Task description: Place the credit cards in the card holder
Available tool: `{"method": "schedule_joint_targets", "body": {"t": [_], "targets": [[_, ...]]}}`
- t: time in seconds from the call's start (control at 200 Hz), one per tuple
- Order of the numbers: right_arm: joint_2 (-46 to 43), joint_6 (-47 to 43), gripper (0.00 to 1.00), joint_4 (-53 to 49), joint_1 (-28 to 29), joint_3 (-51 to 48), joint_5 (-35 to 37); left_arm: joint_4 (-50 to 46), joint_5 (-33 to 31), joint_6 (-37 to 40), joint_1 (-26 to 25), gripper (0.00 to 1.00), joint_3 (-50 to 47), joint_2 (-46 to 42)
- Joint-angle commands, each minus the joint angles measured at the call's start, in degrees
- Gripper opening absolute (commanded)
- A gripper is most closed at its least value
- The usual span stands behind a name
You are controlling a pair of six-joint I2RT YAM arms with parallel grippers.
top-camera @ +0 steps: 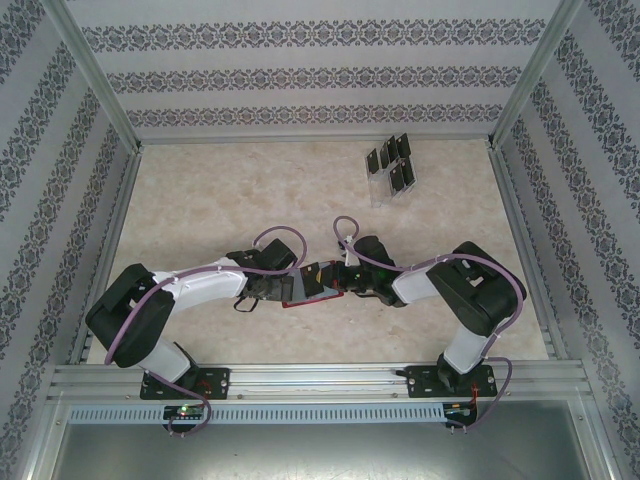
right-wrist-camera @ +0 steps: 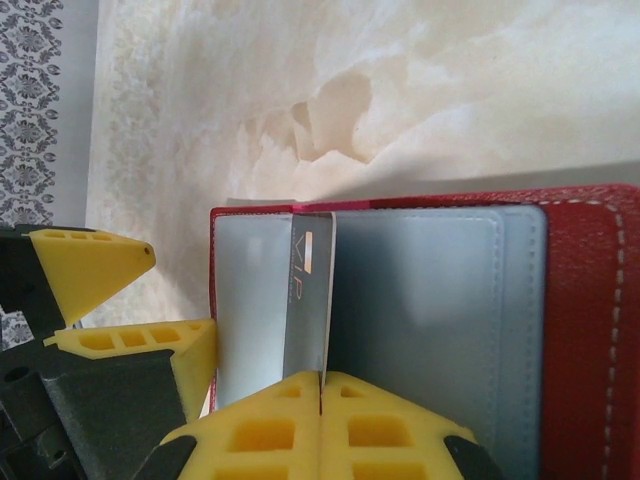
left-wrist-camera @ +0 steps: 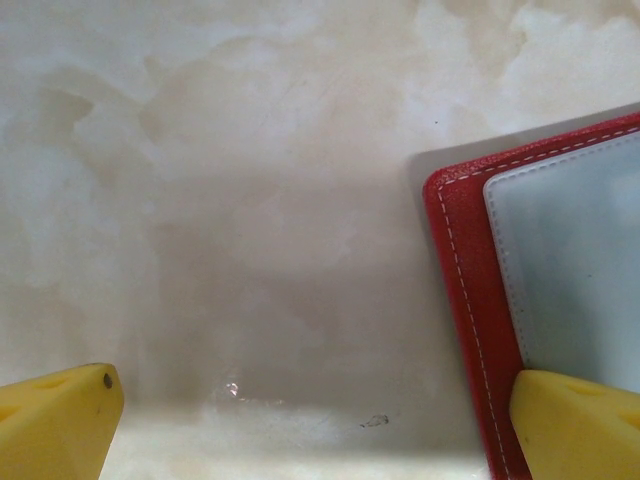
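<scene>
The right claw (right-wrist-camera: 322, 385) is closed on one card (right-wrist-camera: 310, 300), standing on edge in the open wallet (right-wrist-camera: 585, 300) at mid table (top-camera: 200, 200). The left claw (left-wrist-camera: 315, 395) is wide open, one finger (left-wrist-camera: 575, 420) over the wallet. Other cards (top-camera: 392, 160) stand in the far rack (top-camera: 383, 195).

Card holder (right-wrist-camera: 585, 300): red grained leather-like cover, white stitching; inner panel (right-wrist-camera: 430, 300) smooth, matt grey. Credit card (right-wrist-camera: 308, 320): thin, dark grey, satin finish. Counter (left-wrist-camera: 250, 200): smooth, pale marbled surface, slight sheen. My right end effector (right-wrist-camera: 321, 390): pads (right-wrist-camera: 390, 435) of matt yellow moulded plastic.
</scene>
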Motion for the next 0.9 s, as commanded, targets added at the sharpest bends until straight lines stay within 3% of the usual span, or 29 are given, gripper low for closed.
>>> {"method": "schedule_joint_targets", "body": {"t": [0.0,0.894], "targets": [[1.55,0.21,0.0,-1.11,0.81,-1.39,-0.12,-1.17,-1.18,-0.14,-0.87,1.0,-1.09,-0.41],[2.58,1.97,0.0,-2.54,1.0,-1.47,-1.34,-1.08,-1.27,0.12,-0.86,1.0,-1.16,-0.63]]}}
